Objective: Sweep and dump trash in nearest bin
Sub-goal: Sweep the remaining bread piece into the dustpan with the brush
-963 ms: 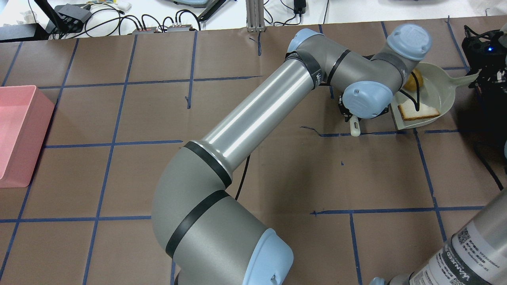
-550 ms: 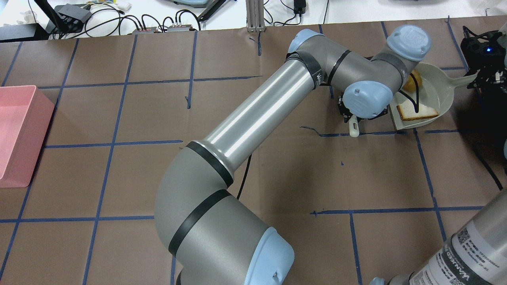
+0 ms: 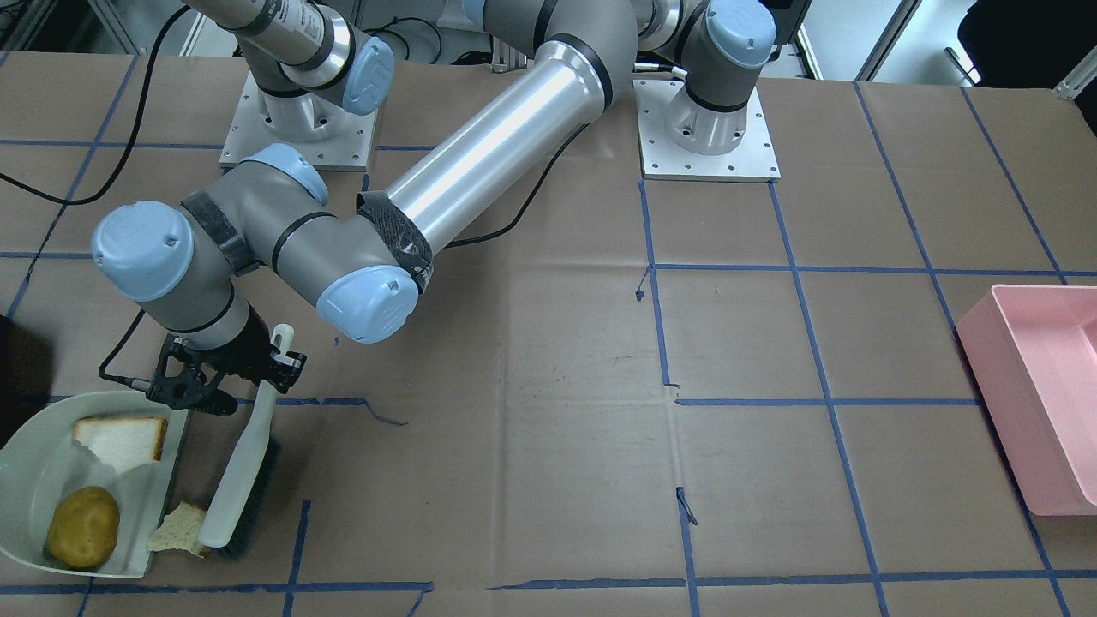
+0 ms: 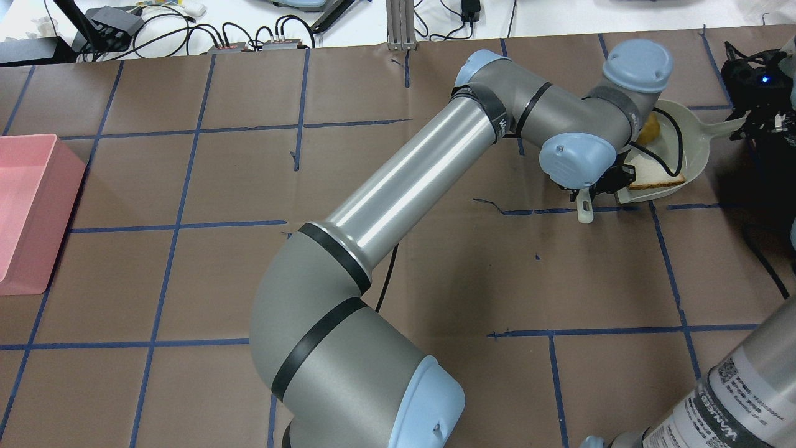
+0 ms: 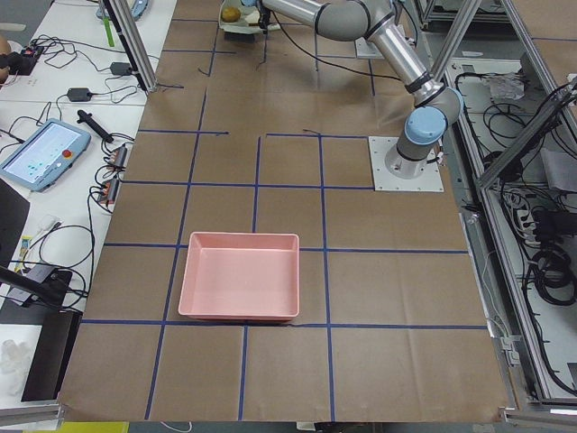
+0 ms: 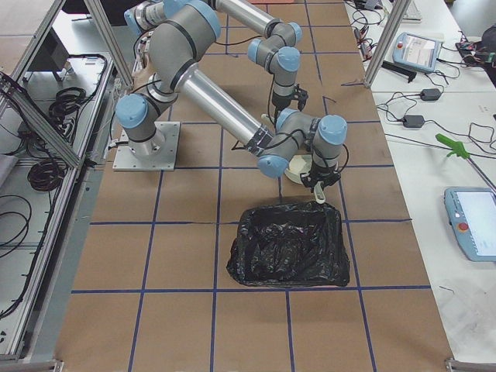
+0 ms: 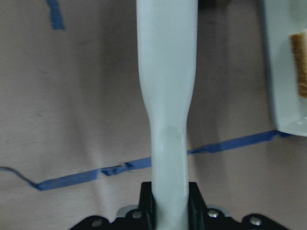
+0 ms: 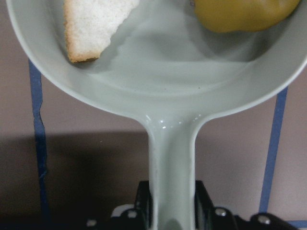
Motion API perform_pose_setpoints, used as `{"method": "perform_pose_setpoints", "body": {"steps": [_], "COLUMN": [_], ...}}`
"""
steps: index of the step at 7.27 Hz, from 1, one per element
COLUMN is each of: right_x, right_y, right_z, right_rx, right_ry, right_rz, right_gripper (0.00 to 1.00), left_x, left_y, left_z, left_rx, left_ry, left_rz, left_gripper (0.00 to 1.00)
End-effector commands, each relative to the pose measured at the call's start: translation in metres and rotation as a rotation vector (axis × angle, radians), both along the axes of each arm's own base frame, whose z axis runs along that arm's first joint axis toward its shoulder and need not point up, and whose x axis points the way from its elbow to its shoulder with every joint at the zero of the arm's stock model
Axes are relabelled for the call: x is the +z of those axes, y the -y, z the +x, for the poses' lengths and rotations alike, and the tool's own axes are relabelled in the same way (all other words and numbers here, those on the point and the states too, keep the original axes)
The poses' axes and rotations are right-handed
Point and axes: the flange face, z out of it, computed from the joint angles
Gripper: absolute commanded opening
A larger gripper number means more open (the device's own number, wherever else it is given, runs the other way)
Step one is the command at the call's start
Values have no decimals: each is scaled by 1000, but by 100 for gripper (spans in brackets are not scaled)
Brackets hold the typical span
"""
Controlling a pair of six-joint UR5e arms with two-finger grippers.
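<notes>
My left gripper (image 3: 276, 360) is shut on the handle of a pale brush (image 3: 241, 467), whose bristles rest on the table beside the lip of the pale green dustpan (image 3: 26, 467). In the pan lie a yellow-brown potato-like lump (image 3: 82, 527) and a bread slice (image 3: 122, 439). A second torn bread piece (image 3: 178, 530) lies at the pan's lip, against the brush head. My right gripper (image 8: 171, 206) is shut on the dustpan's handle (image 8: 171, 163). The black bin (image 6: 288, 244) stands on the table just beyond the dustpan.
A pink tray (image 4: 25, 211) sits at the far left edge of the overhead view, well away from both grippers. Blue tape lines cross the brown paper table. The left arm's long link (image 4: 410, 186) spans the table's middle.
My left gripper has moved the brush to the right, up against the dustpan's lip. The dustpan and right gripper have hardly moved.
</notes>
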Motion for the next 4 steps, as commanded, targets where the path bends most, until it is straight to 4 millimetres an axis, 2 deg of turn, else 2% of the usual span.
{"method": "perform_pose_setpoints", "body": {"steps": [1,4], "right_x": [0,1], "right_y": [0,0], "right_z": [0,0], "right_rx": [0,0], "right_ry": [3,2], "right_rz": [-1,-2], "right_gripper": [0,0], "left_x": [1,2], "left_y": [-9,-16], "left_z": [-19,-30], "left_rx": [-17,-40], "left_ry": [-149,-253], "left_rz": [59,115], "left_gripper": [0,0]}}
